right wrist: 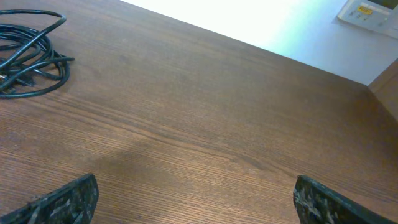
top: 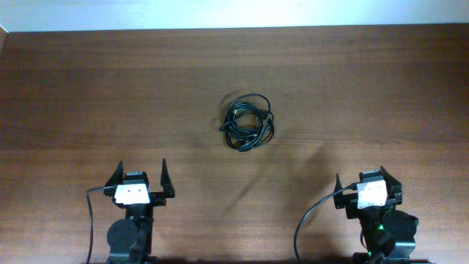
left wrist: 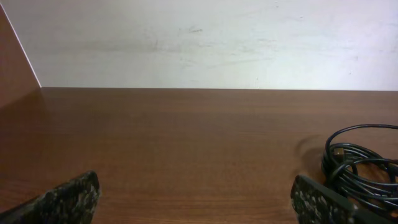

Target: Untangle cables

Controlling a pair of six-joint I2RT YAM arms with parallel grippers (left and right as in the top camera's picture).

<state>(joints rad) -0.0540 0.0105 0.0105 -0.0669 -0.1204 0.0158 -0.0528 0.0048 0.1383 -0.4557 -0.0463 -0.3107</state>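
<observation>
Nearest us, at the table's six o'clock edge, the left gripper (top: 142,170) and the right gripper (top: 368,178) sit parked, two in all. Each has its fingers (left wrist: 65,198) spread wide with nothing between them, and both wrist views agree on this. Between the grippers and the work we see only bare brown table (top: 88,95).

Farther out, near the table's middle, lie the cables (top: 248,123): one bunched tangle of thin black loops, at about two o'clock from the left gripper and ten o'clock from the right, well apart from both. We cannot count the separate cords inside it. One small plug end (left wrist: 339,150) shows in the left wrist view.

We judge the task is at its very start, with nothing yet gripped or pulled loose. The next move calls for one arm to reach out and pin or pinch an outer loop while the other finds a free end. The fingers need to close on a single strand, not the whole bunch.
</observation>
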